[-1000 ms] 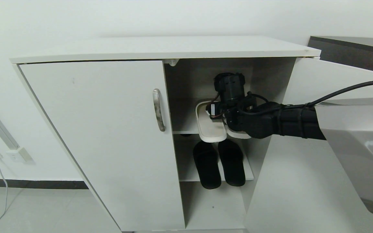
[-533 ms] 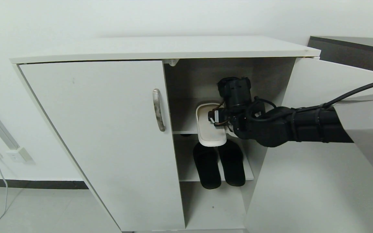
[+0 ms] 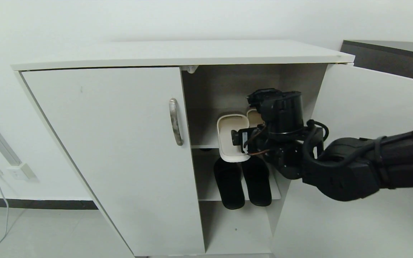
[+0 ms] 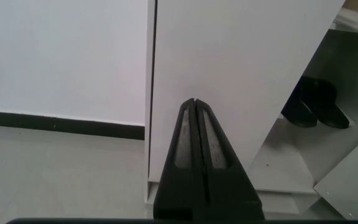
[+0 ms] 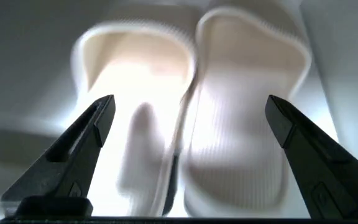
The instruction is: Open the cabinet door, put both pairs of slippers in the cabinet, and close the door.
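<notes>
On the upper shelf (image 3: 203,146), white slippers (image 3: 231,143) lie front-to-back, toes pointing inward.

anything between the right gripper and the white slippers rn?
Nothing. The right wrist view shows the right gripper open, the white slippers straight ahead, and only bare air between them and the fingers.

Right pincer (image 5: 190,106) has drawn back and away from the white slippers (image 3: 228,138).
</notes>
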Robot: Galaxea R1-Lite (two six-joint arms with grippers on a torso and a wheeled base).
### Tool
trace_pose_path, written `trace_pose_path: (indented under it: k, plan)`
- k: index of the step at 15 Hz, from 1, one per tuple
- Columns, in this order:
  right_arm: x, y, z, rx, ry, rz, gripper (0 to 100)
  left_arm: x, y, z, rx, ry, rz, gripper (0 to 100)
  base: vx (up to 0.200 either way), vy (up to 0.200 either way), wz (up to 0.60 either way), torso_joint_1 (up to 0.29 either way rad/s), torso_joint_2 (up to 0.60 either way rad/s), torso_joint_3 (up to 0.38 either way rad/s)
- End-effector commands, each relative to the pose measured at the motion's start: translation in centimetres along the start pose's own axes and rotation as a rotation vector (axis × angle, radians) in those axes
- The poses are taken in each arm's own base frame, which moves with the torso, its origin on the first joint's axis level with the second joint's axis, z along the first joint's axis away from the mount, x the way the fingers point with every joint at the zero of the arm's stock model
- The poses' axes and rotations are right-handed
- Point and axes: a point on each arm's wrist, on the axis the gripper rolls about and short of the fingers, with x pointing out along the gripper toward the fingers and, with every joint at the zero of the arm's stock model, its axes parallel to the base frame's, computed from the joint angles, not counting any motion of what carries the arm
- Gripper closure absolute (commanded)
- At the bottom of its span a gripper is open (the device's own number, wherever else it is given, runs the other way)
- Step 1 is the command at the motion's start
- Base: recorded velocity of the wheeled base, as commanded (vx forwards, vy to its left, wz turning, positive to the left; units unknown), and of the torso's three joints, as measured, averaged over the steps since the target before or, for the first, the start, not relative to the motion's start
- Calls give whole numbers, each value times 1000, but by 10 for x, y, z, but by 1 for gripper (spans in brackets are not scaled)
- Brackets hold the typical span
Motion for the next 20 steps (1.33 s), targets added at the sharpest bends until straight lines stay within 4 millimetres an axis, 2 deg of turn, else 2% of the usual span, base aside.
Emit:
trace_pose_path:
  k: [1,4,5,9,14,20]
  plan:
    - [-38,0,-3,-3,-18,66,100,0,0,0,0,1,1,100,0,0,0,0,0,0]
    - [-59,1,-28,-24,7,156,100,0,0,0,0,1,1,100,0,0,0,0,0,0]
    - [-61,2,-34,-28,7,167,100,0,0,0,0,1,1,100,0,0,0,0,0,0]
    - [-53,7,-45,-41,27,162,100,0,0,0,0,1,-1,100,0,0,0,0,0,0]
    - [-52,8,-48,-41,29,161,100,0,0,0,0,1,-1,100,0,0,0,0,0,0]
    - [-47,13,-60,-59,54,158,100,0,0,0,0,1,-1,100,-200,0,0,1,2,4]
